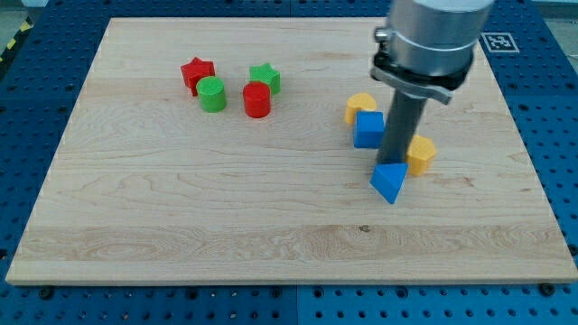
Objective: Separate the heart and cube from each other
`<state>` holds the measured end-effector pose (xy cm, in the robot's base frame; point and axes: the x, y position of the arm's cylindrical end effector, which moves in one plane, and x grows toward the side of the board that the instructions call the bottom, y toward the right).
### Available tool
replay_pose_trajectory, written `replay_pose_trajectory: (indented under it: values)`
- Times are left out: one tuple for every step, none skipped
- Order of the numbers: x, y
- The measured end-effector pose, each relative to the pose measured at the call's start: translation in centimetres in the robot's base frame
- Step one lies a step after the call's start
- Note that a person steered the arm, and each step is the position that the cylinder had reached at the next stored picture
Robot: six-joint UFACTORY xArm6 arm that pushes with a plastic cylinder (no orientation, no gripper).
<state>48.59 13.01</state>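
A blue cube sits right of the board's middle, touching a yellow heart just above it toward the view's top. My tip stands just right of the cube, at the upper edge of a blue triangular block. A yellow block, its shape unclear, lies just right of the rod. The rod hides part of the gap between the cube and that yellow block.
A cluster lies at the upper left: a red star, a green cylinder, a red cylinder and a green star. The wooden board rests on a blue pegboard table.
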Motion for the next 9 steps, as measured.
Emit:
replay_pose_trajectory:
  values:
    - [0.0,2.1]
    - [-0.5,2.1]
    - [-3.5,2.1]
    - [-6.0,2.1]
    - [-7.7,2.1]
    - [-8.0,1.4]
    - [-8.0,-1.0]
    - [-8.1,-4.0]
    - [-8.1,-3.8]
